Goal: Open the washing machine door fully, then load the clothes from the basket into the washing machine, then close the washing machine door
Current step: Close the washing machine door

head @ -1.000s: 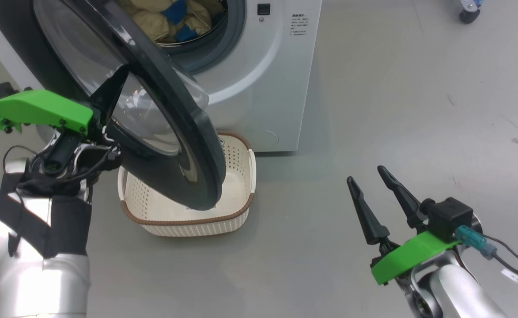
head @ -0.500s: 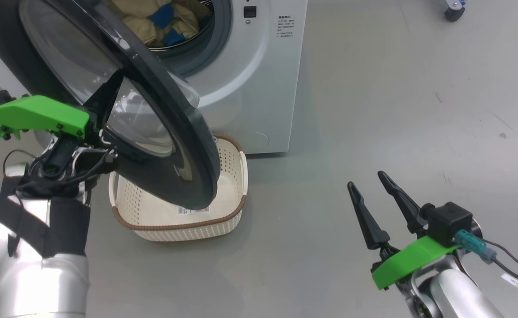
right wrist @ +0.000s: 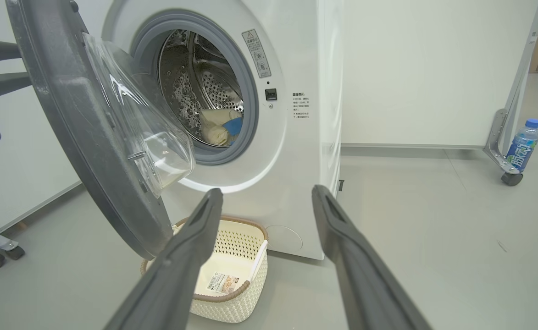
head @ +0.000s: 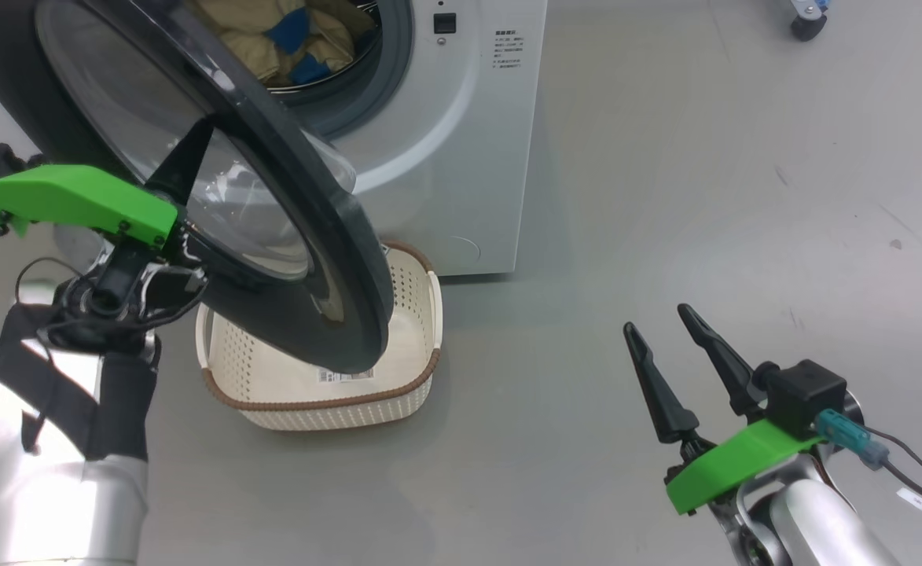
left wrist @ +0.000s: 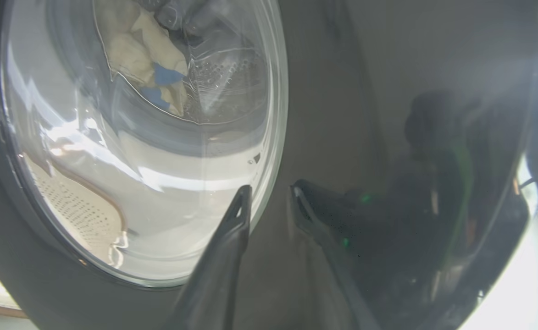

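- Two grippers show in the head view: the left gripper point(head: 203, 135) is up against the door point(head: 335, 259), and the right gripper point(head: 655, 318) hangs over bare floor point(head: 665, 157) well off to the right.
- Left jaws: in the left wrist view the two tips stand a narrow gap apart with nothing between them. They are right at the door's outer face, where the glass meets the glossy black rim. Whether they touch it I cannot tell.
- Right jaws: spread wide and holding nothing. They point towards the washer point(head: 445, 157).
- Door: partly open and swung out on its hinge side at the robot's left. Its clear bowl bulges back towards the drum opening.
- The door's lower edge hangs above the basket point(head: 311, 405) and hides part of it from the head camera.
- Clothes point(head: 240, 43): inside the drum, a cream heap with blue patches lying low behind the grey gasket. The left wrist camera sees them through the door glass.
- Basket: on the floor just in front of the washer, below the door. A label shows on its bare bottom, and a white handle shows on the side towards the right arm.
- Washer: white, with small printed text and a dark square to the right of the drum opening.
- Off to the right, in the right wrist view, a bottle point(right wrist: 523, 146) with a blue cap stands by a castor point(right wrist: 509, 178) at the foot of a white panel.
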You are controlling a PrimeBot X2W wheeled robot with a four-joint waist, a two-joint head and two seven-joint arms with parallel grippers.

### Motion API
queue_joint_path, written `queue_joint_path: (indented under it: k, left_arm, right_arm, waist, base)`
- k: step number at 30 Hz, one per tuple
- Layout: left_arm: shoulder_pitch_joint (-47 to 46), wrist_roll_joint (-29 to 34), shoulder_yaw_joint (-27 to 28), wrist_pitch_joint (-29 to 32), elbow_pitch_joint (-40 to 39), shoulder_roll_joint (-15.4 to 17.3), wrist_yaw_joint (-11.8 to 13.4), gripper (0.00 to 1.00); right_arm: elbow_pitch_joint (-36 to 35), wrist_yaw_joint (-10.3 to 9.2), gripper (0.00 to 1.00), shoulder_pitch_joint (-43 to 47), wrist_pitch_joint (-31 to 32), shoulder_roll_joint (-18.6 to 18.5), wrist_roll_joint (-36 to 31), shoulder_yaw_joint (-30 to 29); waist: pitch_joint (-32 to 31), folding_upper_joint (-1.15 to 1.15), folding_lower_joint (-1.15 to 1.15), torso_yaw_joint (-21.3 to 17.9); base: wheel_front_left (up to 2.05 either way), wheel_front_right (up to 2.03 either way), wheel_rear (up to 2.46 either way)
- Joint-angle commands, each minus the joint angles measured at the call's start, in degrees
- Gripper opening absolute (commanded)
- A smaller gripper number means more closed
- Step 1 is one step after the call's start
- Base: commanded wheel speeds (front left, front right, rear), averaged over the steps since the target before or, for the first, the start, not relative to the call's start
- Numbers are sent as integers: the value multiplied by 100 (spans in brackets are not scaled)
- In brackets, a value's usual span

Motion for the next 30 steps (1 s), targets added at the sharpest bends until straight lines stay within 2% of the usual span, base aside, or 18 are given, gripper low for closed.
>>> queue_joint_path:
  k: [1, 2, 3, 9, 14, 22, 25, 30]
  left_arm:
    - [-143, 346, -5, -174, -329, 384, 42, 73]
    - [-82, 485, -58, -263, -400, 419, 71, 95]
    - [-6, 664, -145, -337, -492, 481, 87, 100]
    - [599, 1863, -611, -974, -1217, 888, 294, 100]
    - [1188, 2779, -971, -1586, -1737, 1096, 501, 100]
    - [2204, 3975, -1670, -2730, -2076, 1055, 778, 100]
    - [2435, 4241, -1819, -3171, -1958, 1041, 823, 100]
    - [2671, 4491, -1968, -3525, -1751, 1002, 857, 100]
  right_arm:
    - [-196, -16, 100, -32, -37, -34, 26, 23]
    - [-199, -16, 100, -17, -37, -31, 22, 8]
    - [-202, -16, 100, -3, -37, -30, 18, -4]
    - [-231, -16, 100, 65, -37, -51, -5, -100]
    - [-254, -16, 100, 106, -37, -66, -24, -161]
    - [-300, -16, 100, 146, -37, -76, -43, -245]
    - [-310, -16, 100, 146, -37, -73, -45, -254]
    - [-309, -16, 100, 147, -37, -66, -46, -288]
  waist:
    - [-3, 0, 0, 38]
    - [-5, 0, 0, 58]
    - [-8, 0, 0, 75]
    - [-19, 0, 0, 188]
    - [-34, 0, 0, 261]
    - [-8, 0, 0, 298]
    - [24, 0, 0, 279]
    - [43, 0, 0, 236]
  base:
    - [0, 0, 0]
    - [0, 0, 0]
    - [0, 0, 0]
    - [0, 0, 0]
    - [0, 0, 0]
    - [0, 0, 0]
    - [0, 0, 0]
    - [0, 0, 0]
